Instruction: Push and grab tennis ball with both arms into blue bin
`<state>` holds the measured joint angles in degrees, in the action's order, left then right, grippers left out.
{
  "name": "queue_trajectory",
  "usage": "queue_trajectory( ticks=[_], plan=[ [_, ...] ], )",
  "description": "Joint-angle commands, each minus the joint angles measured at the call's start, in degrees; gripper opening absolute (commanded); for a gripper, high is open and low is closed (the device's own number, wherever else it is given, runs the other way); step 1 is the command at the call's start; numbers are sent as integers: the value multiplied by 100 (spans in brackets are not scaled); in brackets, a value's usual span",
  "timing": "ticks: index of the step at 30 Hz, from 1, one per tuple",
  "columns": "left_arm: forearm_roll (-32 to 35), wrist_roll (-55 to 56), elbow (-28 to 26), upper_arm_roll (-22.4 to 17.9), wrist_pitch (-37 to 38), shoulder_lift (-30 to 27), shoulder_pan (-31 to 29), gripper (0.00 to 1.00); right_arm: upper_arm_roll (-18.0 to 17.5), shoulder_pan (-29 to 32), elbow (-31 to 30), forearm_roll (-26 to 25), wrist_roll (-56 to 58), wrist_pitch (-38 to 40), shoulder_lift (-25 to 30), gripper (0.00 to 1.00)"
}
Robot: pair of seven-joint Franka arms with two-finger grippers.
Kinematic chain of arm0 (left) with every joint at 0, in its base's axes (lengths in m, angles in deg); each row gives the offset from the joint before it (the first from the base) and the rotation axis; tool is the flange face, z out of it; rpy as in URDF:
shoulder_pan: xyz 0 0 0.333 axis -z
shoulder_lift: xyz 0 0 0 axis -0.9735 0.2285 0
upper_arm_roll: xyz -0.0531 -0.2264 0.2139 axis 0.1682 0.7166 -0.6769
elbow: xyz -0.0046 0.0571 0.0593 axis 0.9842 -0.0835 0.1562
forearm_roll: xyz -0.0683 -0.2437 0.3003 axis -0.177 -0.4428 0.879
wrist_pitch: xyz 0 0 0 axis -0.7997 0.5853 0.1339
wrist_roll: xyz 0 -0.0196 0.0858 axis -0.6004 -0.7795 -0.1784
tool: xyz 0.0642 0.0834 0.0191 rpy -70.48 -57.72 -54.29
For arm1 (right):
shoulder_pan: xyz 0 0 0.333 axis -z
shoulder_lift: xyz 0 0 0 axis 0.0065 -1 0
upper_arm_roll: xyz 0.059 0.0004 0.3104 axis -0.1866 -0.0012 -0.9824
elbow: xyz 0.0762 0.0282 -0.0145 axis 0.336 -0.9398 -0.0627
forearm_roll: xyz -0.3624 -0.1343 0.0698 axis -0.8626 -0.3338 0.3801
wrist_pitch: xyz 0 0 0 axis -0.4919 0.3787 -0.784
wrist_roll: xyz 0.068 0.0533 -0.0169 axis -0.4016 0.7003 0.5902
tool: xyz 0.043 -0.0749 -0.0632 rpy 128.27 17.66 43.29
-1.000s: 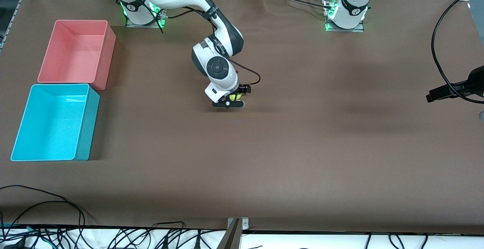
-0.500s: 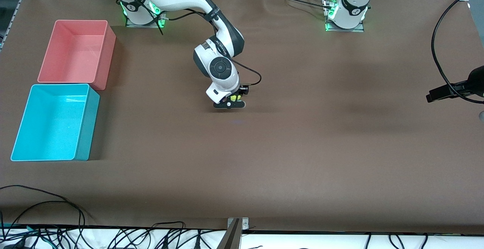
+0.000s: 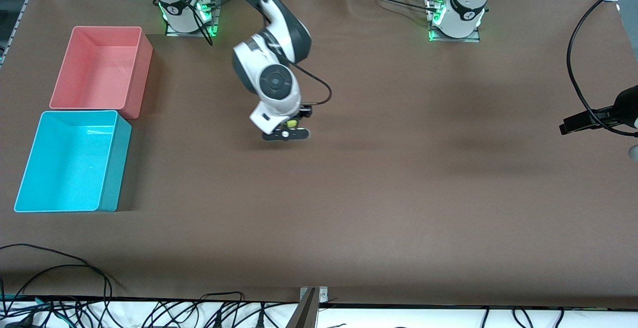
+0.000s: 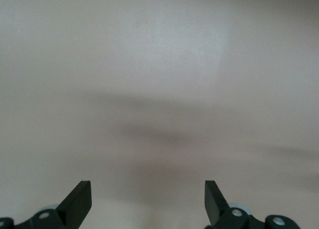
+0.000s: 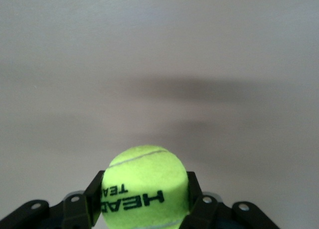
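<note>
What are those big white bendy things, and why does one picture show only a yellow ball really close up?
Those are two robot arms bolted to a brown table. The wide picture comes from a camera high up, looking across at them. The other two pictures come from small cameras on the arms' wrists, looking down past each hand.

The right hand is over the middle of the table, shut on a tennis ball. Its own camera sits just above, so the ball looks huge, squeezed between two black fingers.

The left hand is open and holds nothing; that arm waits, out by its end of the table.

At the right arm's end sit two empty bins: a blue bin, nearer the high camera, and a pink bin beside it.
</note>
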<state>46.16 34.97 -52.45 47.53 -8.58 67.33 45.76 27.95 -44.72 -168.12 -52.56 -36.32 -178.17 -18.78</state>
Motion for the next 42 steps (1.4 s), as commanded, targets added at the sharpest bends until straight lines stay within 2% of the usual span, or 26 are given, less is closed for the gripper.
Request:
queue_trajectory(
  ticks=[1,9,12,14,19,23,26,29,32,35,42],
  plan=[
    [-117,-129,94,-12,6,-16,-43,100,510,-8,-87,-57,755,836,677,24],
    [-126,-129,85,-56,-29,-15,-52,100,1319,-8,-87,-66,1211,1575,1336,24],
    [-266,-129,85,-249,-55,-59,88,100,1723,-8,-87,-75,1703,1970,1468,24],
    [-415,-129,42,-704,-73,-226,508,100,2048,-8,-87,-75,2072,2164,1521,24],
    [-1012,-295,-204,-2198,-91,-578,1642,100,2970,-8,-87,-136,3074,2533,1644,24],
    [-1136,-734,-380,-3112,-108,-745,2407,100,3709,-8,-87,-198,4023,2657,1636,24],
    [-1250,-815,-599,-3676,-117,-903,2926,100,4236,18,-131,-207,4577,2736,1583,24],
    [-1295,-815,-977,-3958,-239,-1157,3252,100,4632,106,-149,-207,5201,2736,1461,24],
    [-1286,-815,-1583,-4107,-547,-1526,3516,100,4809,334,-149,-207,5773,2701,1346,24],
    [-1286,-815,-2041,-4196,-723,-1825,3666,100,4818,703,-193,-207,6125,2631,1223,24],
    [-1295,-815,-1981,-4178,-723,-1791,3640,100,4809,1231,-491,-93,6662,2069,863,24]
  ],
)
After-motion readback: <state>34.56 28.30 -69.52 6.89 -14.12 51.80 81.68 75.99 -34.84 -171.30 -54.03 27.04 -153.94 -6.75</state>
